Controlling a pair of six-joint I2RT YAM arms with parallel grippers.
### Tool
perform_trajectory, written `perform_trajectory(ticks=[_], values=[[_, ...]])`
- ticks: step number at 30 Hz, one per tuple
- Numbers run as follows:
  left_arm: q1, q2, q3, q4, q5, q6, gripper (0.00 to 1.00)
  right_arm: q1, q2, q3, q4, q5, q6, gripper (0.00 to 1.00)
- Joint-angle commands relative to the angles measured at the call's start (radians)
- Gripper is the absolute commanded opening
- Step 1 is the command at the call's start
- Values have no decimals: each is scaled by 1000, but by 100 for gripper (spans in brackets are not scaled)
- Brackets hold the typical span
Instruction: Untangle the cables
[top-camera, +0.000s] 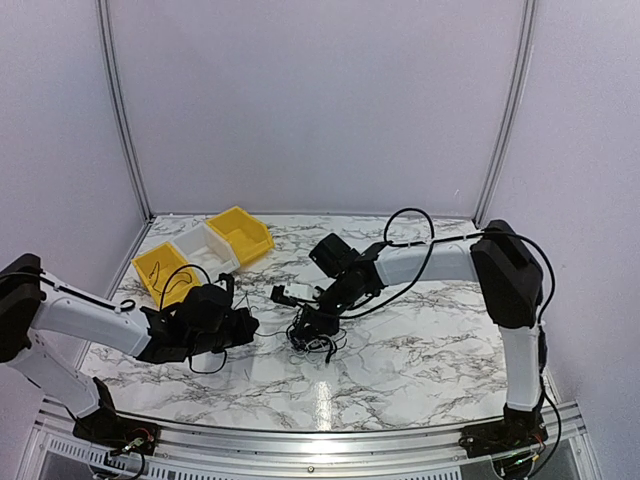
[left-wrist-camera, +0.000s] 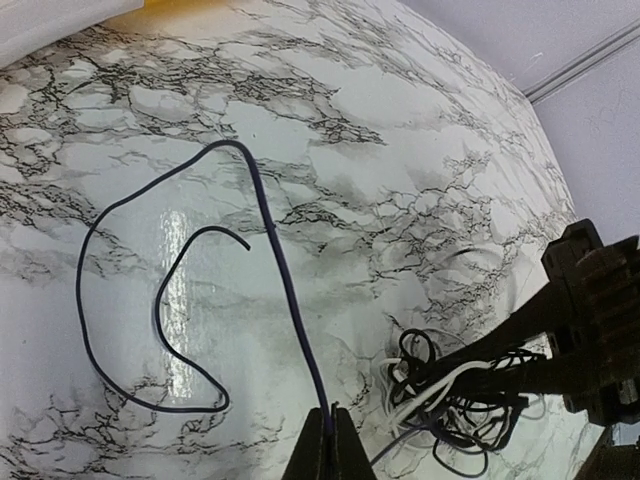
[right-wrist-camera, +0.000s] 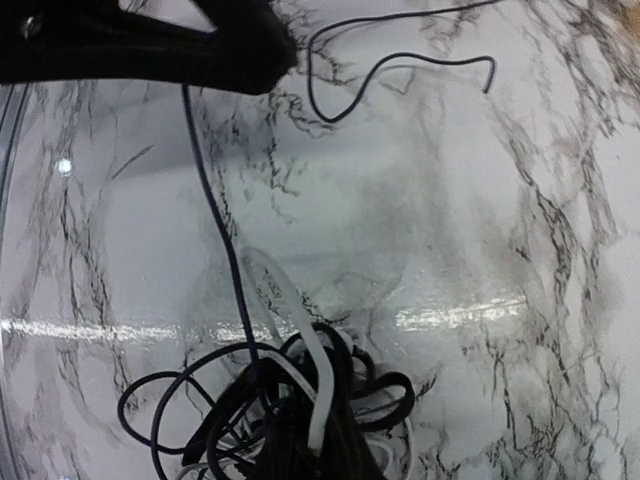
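The cables (top-camera: 318, 342) lie as a tangled clump of thin black and white wires in the middle of the table. My right gripper (top-camera: 305, 322) reaches down into the clump, and in the right wrist view its fingers (right-wrist-camera: 310, 450) are closed on a bundle of strands (right-wrist-camera: 300, 390). Left of the clump, my left gripper (left-wrist-camera: 330, 425) is shut on one dark blue-black cable (left-wrist-camera: 267, 215). That cable arcs away over the marble in a wide loop, while its other side runs taut into the clump (left-wrist-camera: 460, 400). The right wrist view shows this strand (right-wrist-camera: 208, 205) hanging from the left gripper (right-wrist-camera: 150, 40).
Three small bins stand at the back left: a yellow one (top-camera: 242, 233), a white one (top-camera: 205, 248) and another yellow one (top-camera: 165, 272). Thick black arm cables loop off both arms. Grey walls enclose the marble table (top-camera: 430, 350).
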Motion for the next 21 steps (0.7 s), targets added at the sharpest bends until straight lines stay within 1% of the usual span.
perform_trajectory(ticks=[1, 3, 4, 6, 8, 11, 12, 13, 14, 15, 16, 17, 18, 21], values=[[-3, -91, -56, 11, -62, 44, 0, -31, -106, -60, 16, 41, 32, 0], [-2, -169, -90, -25, -120, 61, 0, -75, -183, -116, 67, 72, 86, 0], [-2, -215, -106, -44, -149, 67, 0, -103, -220, -144, 98, 99, 142, 0], [-1, -297, -140, -76, -196, 71, 0, -151, -289, -198, 169, 205, 226, 0], [-1, -358, -164, -95, -209, 79, 0, -183, -334, -230, 202, 285, 257, 0], [-1, -406, -175, -112, -200, 76, 0, -203, -356, -242, 198, 329, 257, 1], [-1, -411, -175, -111, -177, 77, 0, -209, -357, -243, 195, 317, 256, 2], [-1, -411, -166, -107, -145, 95, 0, -212, -360, -247, 194, 266, 244, 2], [-1, -409, -154, -109, -116, 121, 4, -214, -363, -254, 192, 201, 212, 2], [-1, -414, -140, -112, -96, 151, 21, -212, -365, -259, 185, 143, 181, 2], [-5, -429, -132, -122, -88, 167, 35, -211, -370, -272, 188, 84, 165, 2], [-8, -456, -133, -128, -87, 180, 43, -212, -376, -286, 199, 68, 155, 2], [-8, -487, -136, -129, -87, 194, 48, -212, -383, -301, 210, 42, 145, 3], [-9, -588, -128, -141, -86, 261, 55, -210, -389, -321, 208, -2, 86, 9]])
